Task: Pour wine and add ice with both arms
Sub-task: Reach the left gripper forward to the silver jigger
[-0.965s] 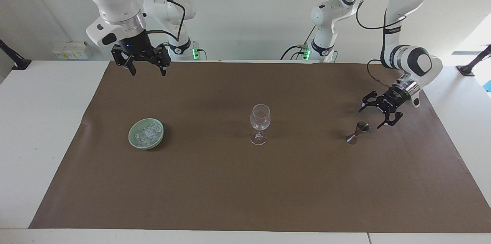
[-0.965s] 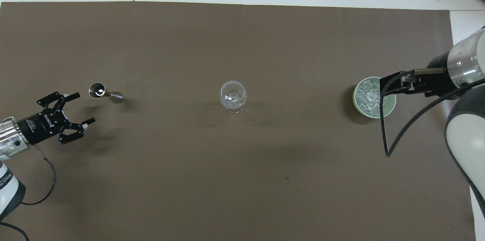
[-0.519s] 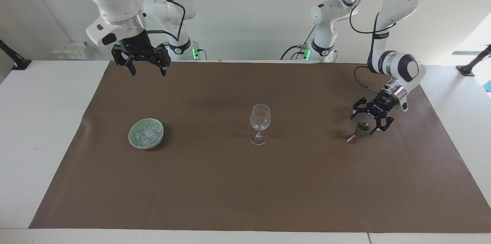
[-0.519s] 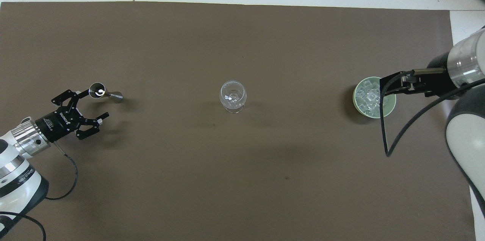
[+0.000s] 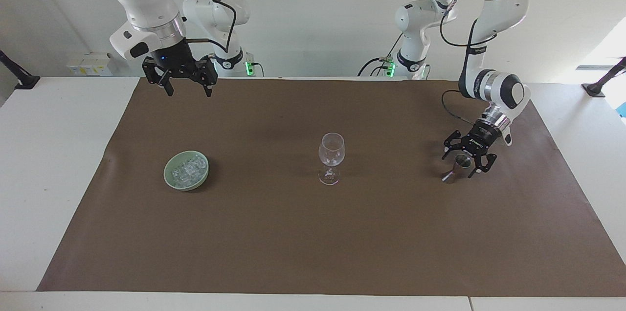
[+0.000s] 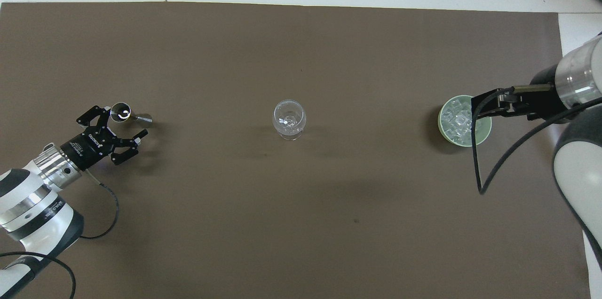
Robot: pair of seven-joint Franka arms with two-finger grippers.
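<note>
Brown paper covers most of the white desk point(image 5: 58, 164), and both robots stand at its edge against a pale wall. Tilted down low over the paper at the left arm's end, the left gripper point(image 5: 467, 157) point(image 6: 123, 128) has its fingers spread wide around the upper cup of a small metal jigger point(image 5: 455, 167) point(image 6: 128, 115), one finger on each side of it; whether either finger touches the metal cannot be told. This jigger stands upright on the paper. Well apart from it, at the middle of the desk, a clear wine glass point(image 5: 331, 157) point(image 6: 289, 118) stands upright. Toward the right arm's end, a pale green bowl point(image 5: 168, 175) point(image 6: 485, 130) sits on the paper, and the ice point(image 5: 188, 168) point(image 6: 458, 120) lies in it as a heap of small clear cubes. High above the paper, closer to the robots than the bowl, the right gripper point(image 5: 188, 86) hangs pointing downward with its fingers open and nothing between them. From overhead its dark body and cable overlap the bowl's rim, yet the facing view shows it raised well clear of the bowl.
</note>
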